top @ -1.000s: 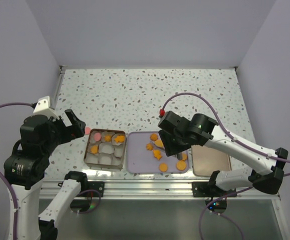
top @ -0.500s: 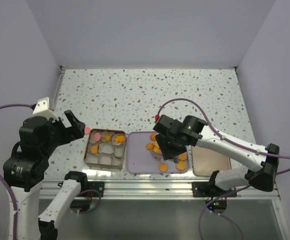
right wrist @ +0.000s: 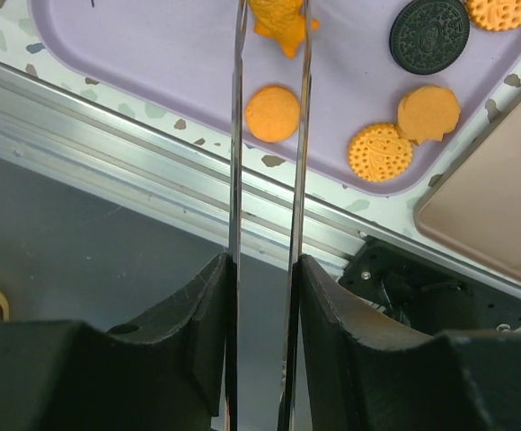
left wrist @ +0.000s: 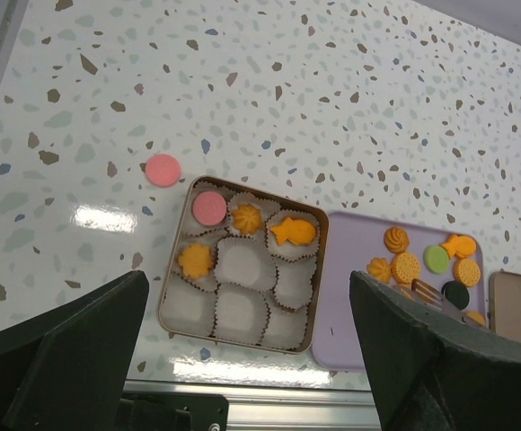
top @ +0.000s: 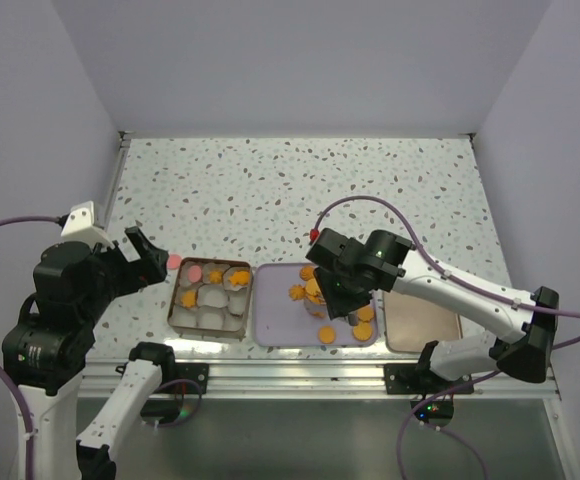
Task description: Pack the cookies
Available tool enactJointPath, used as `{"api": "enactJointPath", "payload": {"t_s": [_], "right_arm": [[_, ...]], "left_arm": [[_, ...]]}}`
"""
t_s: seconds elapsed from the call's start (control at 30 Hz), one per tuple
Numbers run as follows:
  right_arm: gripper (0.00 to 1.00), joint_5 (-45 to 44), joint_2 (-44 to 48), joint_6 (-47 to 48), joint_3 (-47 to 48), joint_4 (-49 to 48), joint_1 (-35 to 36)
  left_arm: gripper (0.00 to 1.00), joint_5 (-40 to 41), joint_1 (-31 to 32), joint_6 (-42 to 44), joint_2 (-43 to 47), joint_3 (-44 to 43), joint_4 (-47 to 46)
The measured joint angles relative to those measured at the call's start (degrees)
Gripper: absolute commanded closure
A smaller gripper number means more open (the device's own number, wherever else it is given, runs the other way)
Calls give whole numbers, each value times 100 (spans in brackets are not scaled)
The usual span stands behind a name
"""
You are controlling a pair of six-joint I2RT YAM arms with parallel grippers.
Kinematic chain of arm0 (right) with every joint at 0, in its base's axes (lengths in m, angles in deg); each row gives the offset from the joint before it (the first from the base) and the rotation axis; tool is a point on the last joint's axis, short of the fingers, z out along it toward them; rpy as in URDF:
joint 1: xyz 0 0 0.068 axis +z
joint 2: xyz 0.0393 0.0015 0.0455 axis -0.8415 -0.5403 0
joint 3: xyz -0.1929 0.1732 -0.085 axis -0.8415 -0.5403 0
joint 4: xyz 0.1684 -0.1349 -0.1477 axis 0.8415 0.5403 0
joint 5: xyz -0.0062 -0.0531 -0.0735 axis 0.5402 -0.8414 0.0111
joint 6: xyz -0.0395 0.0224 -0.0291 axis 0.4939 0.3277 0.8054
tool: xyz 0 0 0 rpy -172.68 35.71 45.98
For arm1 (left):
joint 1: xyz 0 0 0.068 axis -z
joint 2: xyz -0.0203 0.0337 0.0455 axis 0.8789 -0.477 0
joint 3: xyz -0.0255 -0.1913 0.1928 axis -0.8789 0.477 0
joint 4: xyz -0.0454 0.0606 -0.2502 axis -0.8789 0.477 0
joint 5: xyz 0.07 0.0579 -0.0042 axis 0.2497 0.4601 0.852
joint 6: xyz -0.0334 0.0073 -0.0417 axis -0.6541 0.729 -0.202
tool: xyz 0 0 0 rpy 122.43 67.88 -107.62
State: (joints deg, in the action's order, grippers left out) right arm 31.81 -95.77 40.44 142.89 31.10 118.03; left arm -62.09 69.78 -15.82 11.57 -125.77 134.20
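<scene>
Judging by the box (left wrist: 172, 289), the packing is running a little under half done. Four cookies are sitting in its paper cups (left wrist: 242, 263): a pink disc (left wrist: 209, 206), a star (left wrist: 247, 217), a fish (left wrist: 294, 233) and a flower (left wrist: 195, 260). The other five cups are showing white. A loose pink cookie (left wrist: 163, 170) is lying on the desk (left wrist: 350, 108) at 10 o'clock from the box. At 3 o'clock from the box, the purple tray (right wrist: 153, 54) is carrying the rest, among them a black disc (right wrist: 428, 34), a green one (left wrist: 437, 259) and several orange rounds. All of these are waiting to be moved, and a tan lid (right wrist: 485, 233) is lying at 3 o'clock from the tray.

The right fingers (right wrist: 193, 314) are reaching down onto the tray, nearly closed, with their thin blades flanking a fish-shaped cookie (right wrist: 283, 36) lying there. Whether they are pinching it or only bracketing it cannot be told. The left fingers (left wrist: 72, 350) are hanging wide apart above the box, released and touching nothing.
</scene>
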Motion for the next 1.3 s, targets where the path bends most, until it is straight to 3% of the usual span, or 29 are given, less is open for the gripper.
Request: {"api": "enactJointPath", "payload": {"t_s": [0.4,0.73,1.3], "right_arm": [[69,802,-363,42,1659,-361,0],[69,1582,-2247,129,3272,-903,85],[70,1744,-3364,463,3827,-879,114]], "left_arm": [[0,48,0,-15,11,-2,44],[0,76,0,-44,-4,-151,125],[0,188,0,-103,-4,-275,275]]}}
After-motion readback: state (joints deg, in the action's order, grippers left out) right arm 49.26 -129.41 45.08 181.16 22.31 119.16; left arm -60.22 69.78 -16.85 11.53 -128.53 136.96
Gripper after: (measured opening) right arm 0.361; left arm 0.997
